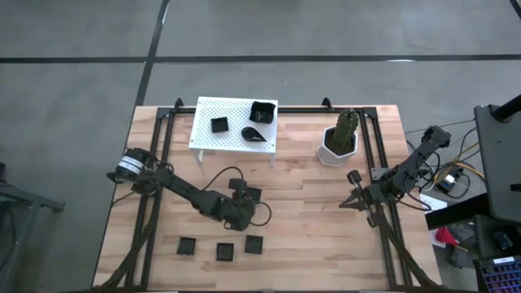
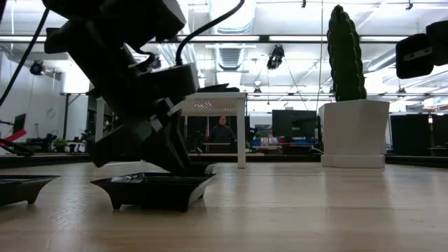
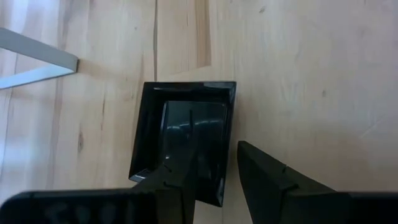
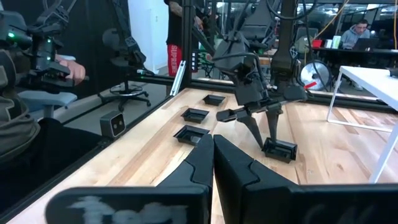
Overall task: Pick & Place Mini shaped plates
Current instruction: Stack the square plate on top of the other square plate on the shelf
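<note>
A black raised-rim square dish (image 3: 186,130) sits flat on the wooden table, also seen in the high view (image 1: 249,195) and the low view (image 2: 154,187). My left gripper (image 3: 217,177) is open above it, pointing down. One finger (image 3: 180,180) stands inside the dish and the other (image 3: 267,180) outside its side wall (image 3: 228,155). Three more black dishes (image 1: 225,251) lie in a row near the table's near edge. Three others rest on the white rack (image 1: 234,126): a small square (image 1: 219,124), a teardrop (image 1: 254,133) and a larger square (image 1: 261,111). My right gripper (image 1: 350,201) waits shut at the right, above the table. My left gripper comes at the dish from above, its fingers on either side of one side wall (image 3: 228,155), one inside the hollow and one outside. A gap shows beside the wall, and I cannot tell whether either finger touches it. The dish lies flat on the table.
A white pot with a green cactus (image 1: 338,142) stands at the far right, near my right arm. The white rack stands on thin legs at the far middle. Bare wood lies between the two grippers. People and office chairs show beyond the table.
</note>
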Controlling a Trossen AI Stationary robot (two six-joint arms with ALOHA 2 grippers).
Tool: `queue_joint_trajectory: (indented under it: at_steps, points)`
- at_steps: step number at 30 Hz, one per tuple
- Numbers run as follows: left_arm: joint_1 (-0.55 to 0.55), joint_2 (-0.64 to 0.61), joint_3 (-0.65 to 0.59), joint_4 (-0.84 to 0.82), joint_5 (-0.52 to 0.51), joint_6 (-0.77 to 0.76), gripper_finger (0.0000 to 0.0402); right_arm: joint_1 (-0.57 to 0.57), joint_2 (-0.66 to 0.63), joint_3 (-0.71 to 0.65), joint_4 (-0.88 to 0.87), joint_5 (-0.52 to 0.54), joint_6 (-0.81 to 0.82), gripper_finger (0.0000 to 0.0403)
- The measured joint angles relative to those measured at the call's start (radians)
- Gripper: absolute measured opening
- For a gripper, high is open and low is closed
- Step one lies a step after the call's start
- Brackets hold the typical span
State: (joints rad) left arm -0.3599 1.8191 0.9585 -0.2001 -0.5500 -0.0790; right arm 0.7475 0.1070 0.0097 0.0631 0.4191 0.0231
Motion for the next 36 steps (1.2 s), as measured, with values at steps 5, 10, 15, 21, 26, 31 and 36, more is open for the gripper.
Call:
queue_joint_trajectory:
  at_steps: [5, 10, 15, 21, 26, 31, 36]
  points:
    - [0.001, 0.0, 0.002, 0.008, 0.002, 0.001, 0.0109, 0.0, 0.0, 0.0, 0.0, 0.0, 0.0, 0.0008]
    - [0.005, 0.0, 0.001, 0.007, 0.002, 0.001, 0.0088, 0.0, 0.0, 0.0, 0.0, 0.0, 0.0, 0.0008]
    - [0.007, 0.0, 0.001, 0.006, 0.018, 0.005, 0.0054, 0.0, 0.0, 0.0, 0.0, 0.0, 0.0, 0.0008]
    - [0.008, 0.0, 0.001, 0.006, 0.02, 0.011, 0.0005, 0.0, 0.0, 0.0, 0.0, 0.0, 0.002, 0.0008]
    - [0.008, -0.001, 0.012, -0.011, 0.019, 0.017, 0.0002, 0.0, 0.0, 0.0, 0.0, 0.0, 0.002, 0.0008]
    - [-0.007, -0.024, 0.048, -0.057, 0.021, 0.016, 0.0, 0.0, 0.0, 0.0, 0.0, 0.0, 0.002, 0.0008]
    - [-0.033, -0.088, 0.077, -0.122, 0.017, -0.004, 0.0, 0.0, 0.0, 0.0, 0.0, 0.0, 0.002, 0.0008]
